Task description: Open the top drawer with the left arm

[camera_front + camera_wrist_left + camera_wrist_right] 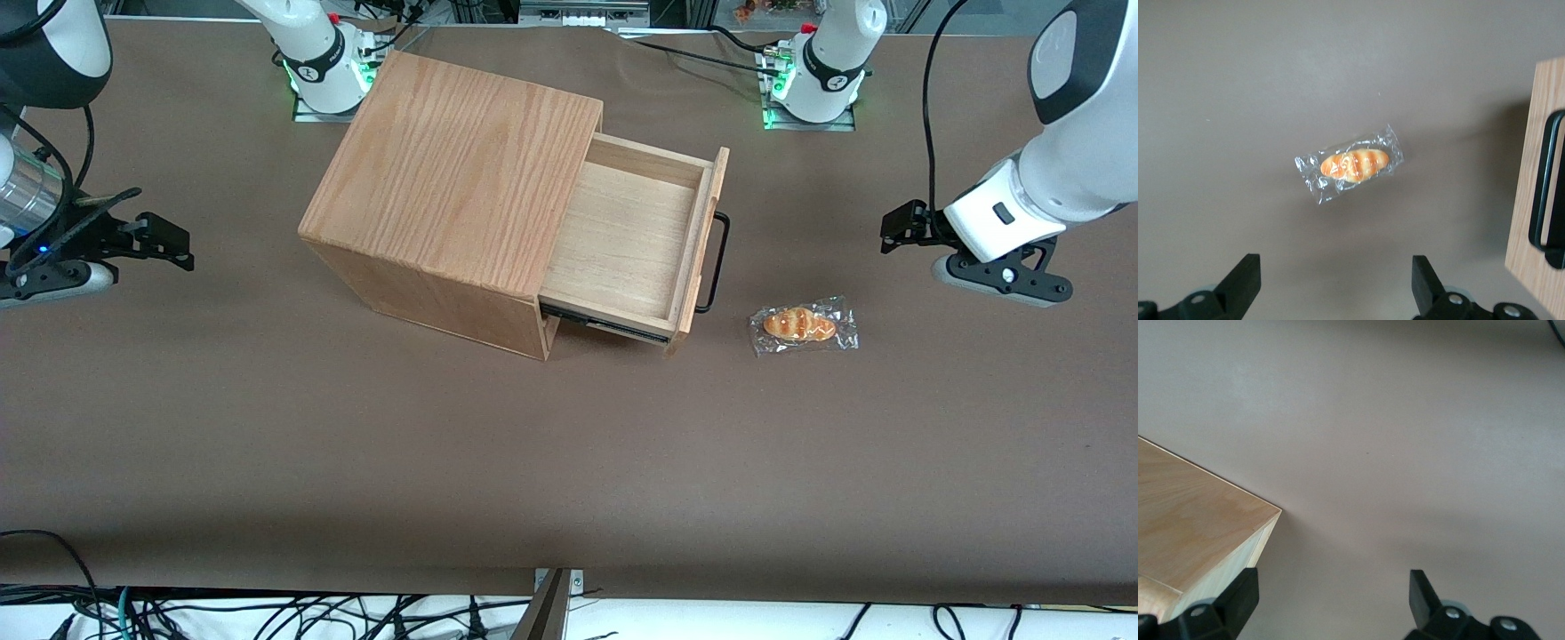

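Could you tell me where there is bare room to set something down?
The open top drawer is bare inside, as is the table nearer the camera than the wooden box. It is tighter between the drawer handle, the wrapped bread and the open claw.

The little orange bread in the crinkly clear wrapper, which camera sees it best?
The left wrist view: the wrapped orange bread sits large below the open left gripper. The front view shows it small; the right wrist view misses it.

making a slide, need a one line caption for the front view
Top drawer pulled open and empty; left arm's end effector open, clear of the handle, wrapped bread nearby.
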